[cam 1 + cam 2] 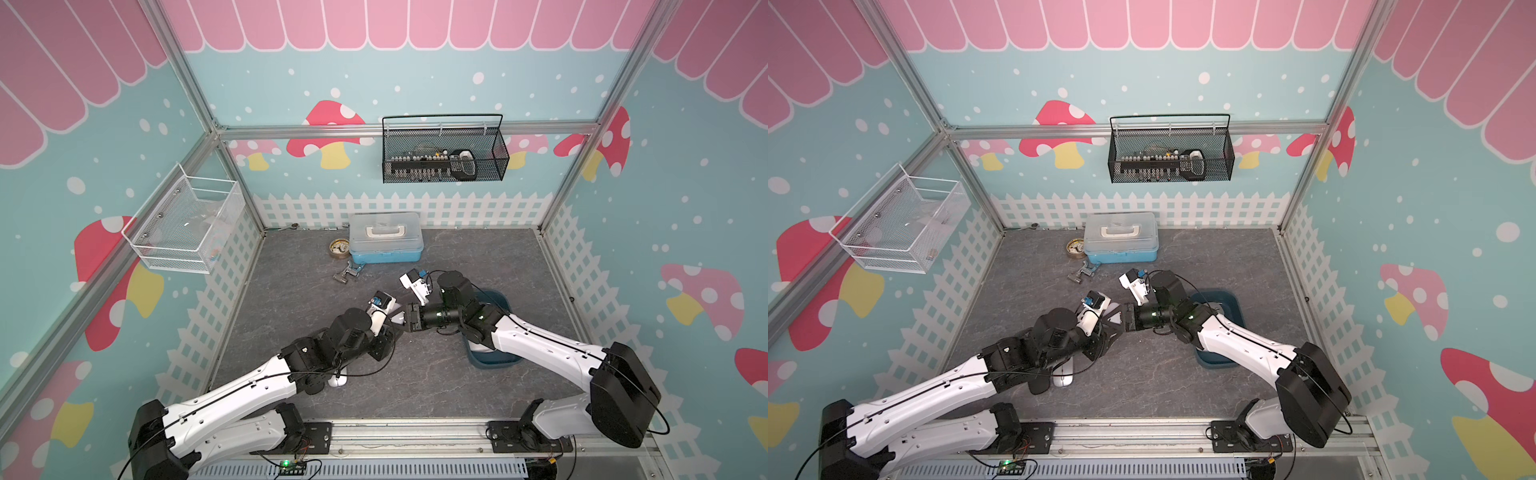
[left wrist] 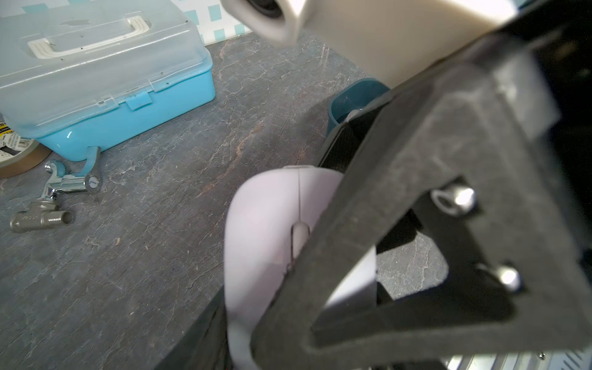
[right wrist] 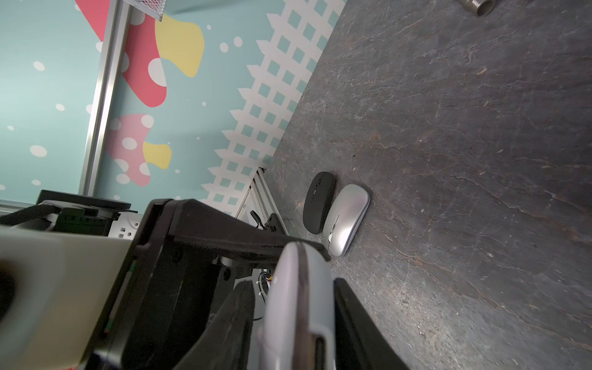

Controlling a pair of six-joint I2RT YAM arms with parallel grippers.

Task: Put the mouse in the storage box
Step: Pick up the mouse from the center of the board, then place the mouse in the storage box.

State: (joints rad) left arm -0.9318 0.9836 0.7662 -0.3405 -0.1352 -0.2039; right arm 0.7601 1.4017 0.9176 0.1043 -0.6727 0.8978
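Note:
A pale lilac-white mouse (image 2: 262,230) hangs above the middle of the floor, held by my left gripper. My left gripper (image 2: 243,336) is shut on its rear end. My right gripper (image 3: 298,320) is closing on the same mouse (image 3: 298,304), one black finger at each flat face. In both top views the two grippers meet tip to tip, left gripper (image 1: 388,330) and right gripper (image 1: 405,318), with the mouse (image 1: 1111,309) just showing between them. The storage box (image 1: 494,363), a dark teal tray, lies under my right forearm and is mostly hidden; its corner (image 2: 349,96) shows behind the right gripper.
A silver mouse (image 3: 347,217) and a black mouse (image 3: 318,201) lie side by side near the front rail, under my left arm. A light-blue case (image 1: 384,243), tape roll (image 1: 339,248) and metal tap fitting (image 1: 347,274) sit at the back. Wire baskets (image 1: 444,153) hang on the walls.

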